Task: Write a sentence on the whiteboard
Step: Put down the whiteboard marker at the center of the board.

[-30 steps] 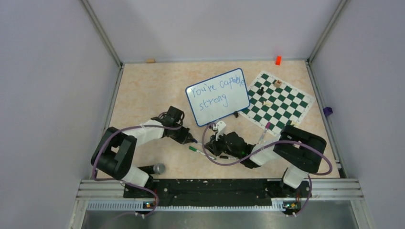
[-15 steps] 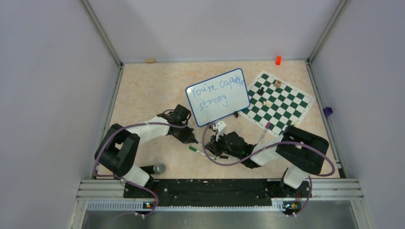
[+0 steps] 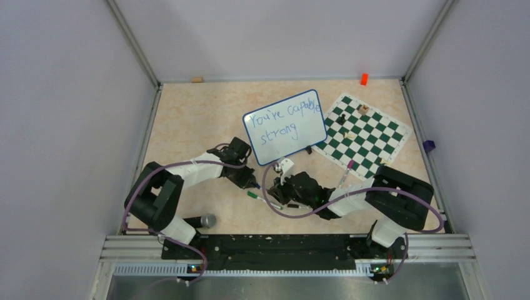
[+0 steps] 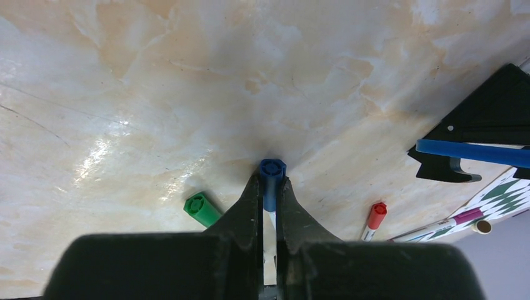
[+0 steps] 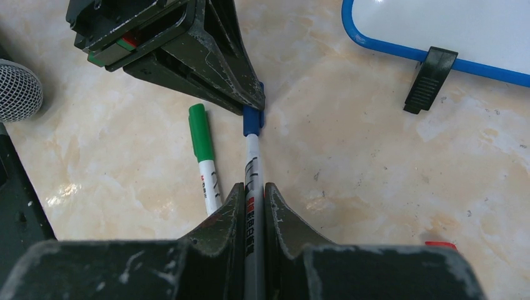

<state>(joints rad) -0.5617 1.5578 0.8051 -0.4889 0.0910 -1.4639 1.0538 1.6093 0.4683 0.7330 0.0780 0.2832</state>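
Between the two grippers, low over the tabletop (image 3: 187, 119), a blue marker (image 5: 252, 164) lies held at both ends. The left gripper (image 4: 269, 181) is clamped on its blue cap (image 4: 272, 169), the two black fingers pinching the cap from either side, with the cap end poking just past the fingertips. The right gripper (image 5: 251, 187) is closed tight around the marker's white barrel, and from its wrist view the cap (image 5: 251, 120) sits straight ahead, touching the tips of the left gripper (image 5: 253, 100). Just left of the right gripper's fingers a green marker (image 5: 201, 140) lies flat on the table, close beside the blue one and nearly parallel to it. Ahead and to the right of the right gripper stands the whiteboard (image 3: 309, 132), apart from both grippers, one black foot (image 5: 428, 78) showing under its blue frame. On it the sentence (image 3: 275, 134) reads "You're capable" with "strong" beneath. A microphone (image 5: 19, 87) lies off to the right gripper's far left, and the chess mat (image 3: 362, 134) lies beyond the board's right edge.
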